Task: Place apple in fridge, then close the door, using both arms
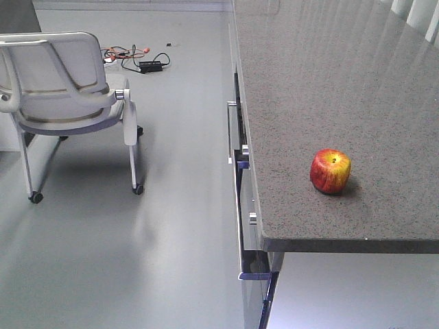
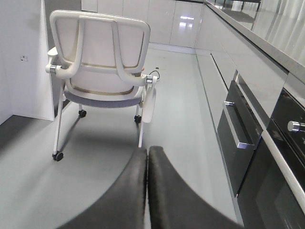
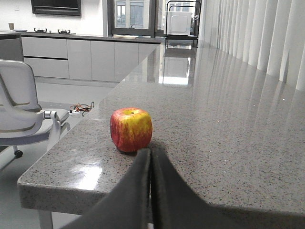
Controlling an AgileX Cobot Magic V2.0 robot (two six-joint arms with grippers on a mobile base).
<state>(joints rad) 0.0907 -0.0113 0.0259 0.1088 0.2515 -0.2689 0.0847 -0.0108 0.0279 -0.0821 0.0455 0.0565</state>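
The apple [image 1: 330, 171], red with yellow streaks, stands on the grey speckled countertop [image 1: 329, 82] near its front edge. In the right wrist view the apple [image 3: 131, 129] sits just beyond my right gripper [image 3: 150, 153], which is shut and empty, hovering low near the counter's near edge. My left gripper [image 2: 147, 151] is shut with nothing in it, pointing down the aisle over the floor, with dark drawer fronts [image 2: 240, 133] to its right. Neither gripper shows in the front view. The fridge and its door are out of view.
A white wheeled chair [image 1: 65, 89] stands on the grey floor left of the counter; the left wrist view shows the chair [image 2: 102, 71] ahead. Cables and a power brick [image 1: 140, 60] lie on the floor behind it. Drawer handles [image 1: 231, 130] stick out from the counter's side.
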